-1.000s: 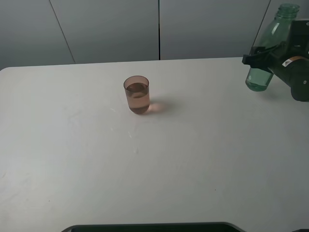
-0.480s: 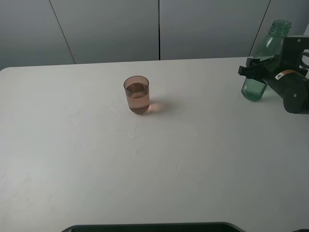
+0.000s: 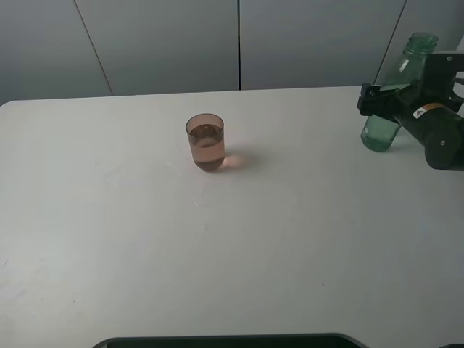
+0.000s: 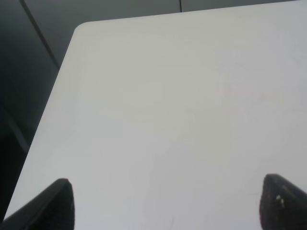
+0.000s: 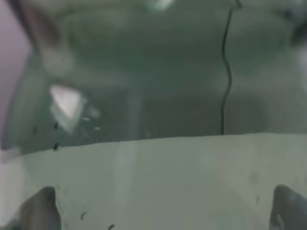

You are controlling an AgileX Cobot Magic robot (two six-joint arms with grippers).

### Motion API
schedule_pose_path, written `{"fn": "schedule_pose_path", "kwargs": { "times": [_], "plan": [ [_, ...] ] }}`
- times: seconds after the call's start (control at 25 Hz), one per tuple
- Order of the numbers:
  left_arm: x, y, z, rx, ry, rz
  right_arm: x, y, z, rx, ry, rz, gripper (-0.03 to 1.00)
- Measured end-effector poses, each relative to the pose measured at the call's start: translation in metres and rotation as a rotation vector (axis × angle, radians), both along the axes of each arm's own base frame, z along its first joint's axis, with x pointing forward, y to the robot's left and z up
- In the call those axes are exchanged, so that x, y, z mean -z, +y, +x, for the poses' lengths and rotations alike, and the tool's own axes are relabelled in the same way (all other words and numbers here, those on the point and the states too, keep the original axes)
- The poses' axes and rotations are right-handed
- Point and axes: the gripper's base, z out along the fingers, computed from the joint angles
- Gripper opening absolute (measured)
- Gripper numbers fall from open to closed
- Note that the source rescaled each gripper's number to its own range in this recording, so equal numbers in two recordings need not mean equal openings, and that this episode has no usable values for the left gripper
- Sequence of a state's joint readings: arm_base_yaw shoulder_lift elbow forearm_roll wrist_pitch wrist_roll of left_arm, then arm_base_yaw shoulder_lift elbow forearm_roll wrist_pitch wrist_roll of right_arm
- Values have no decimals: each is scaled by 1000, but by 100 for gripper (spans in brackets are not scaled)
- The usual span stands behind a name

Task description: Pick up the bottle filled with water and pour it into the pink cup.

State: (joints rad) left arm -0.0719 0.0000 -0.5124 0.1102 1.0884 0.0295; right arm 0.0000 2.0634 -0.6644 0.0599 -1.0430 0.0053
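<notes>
The pink cup [image 3: 206, 142] is standing alone mid-table [image 3: 239, 254], leaving open surface lying all around it; the tilted bottle [image 3: 392, 94] and right gripper [image 3: 377, 101] are blocking the far right corner.

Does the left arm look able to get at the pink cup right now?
Probably yes: the pink cup stands alone on the table, nothing beside it. The left gripper is open and holds nothing, though its wrist view shows only bare table.

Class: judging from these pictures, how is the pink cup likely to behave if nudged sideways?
The cup holds liquid nearly to its rim, so a nudge would probably slosh or spill it. That liquid likely steadies it, so it may slide on the smooth table rather than tip.
</notes>
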Motion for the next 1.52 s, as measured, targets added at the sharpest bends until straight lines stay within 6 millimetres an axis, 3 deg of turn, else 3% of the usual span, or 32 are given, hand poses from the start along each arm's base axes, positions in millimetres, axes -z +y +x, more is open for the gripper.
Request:
{"fn": "schedule_pose_path", "kwargs": {
  "times": [0.12,0.28,0.68,0.88,1.08,1.24,1.44,1.52],
  "plan": [
    [0,0,0,0,0,0,-1,0,0,0,0,0,99],
    [0,0,0,0,0,0,-18,2,1,-7,-35,1,99],
    [0,0,0,0,0,0,-94,3,-6,-19,-166,-71,100],
    [0,0,0,0,0,0,-136,4,4,-40,-101,-89,100],
    [0,0,0,0,0,0,-182,1,21,-59,153,-48,100],
    [0,0,0,0,0,0,-217,-3,22,-63,438,36,100],
    [0,0,0,0,0,0,-235,-7,-9,-77,867,93,100],
    [0,0,0,0,0,0,-238,-9,-19,-75,946,99,100]
  ]
}}
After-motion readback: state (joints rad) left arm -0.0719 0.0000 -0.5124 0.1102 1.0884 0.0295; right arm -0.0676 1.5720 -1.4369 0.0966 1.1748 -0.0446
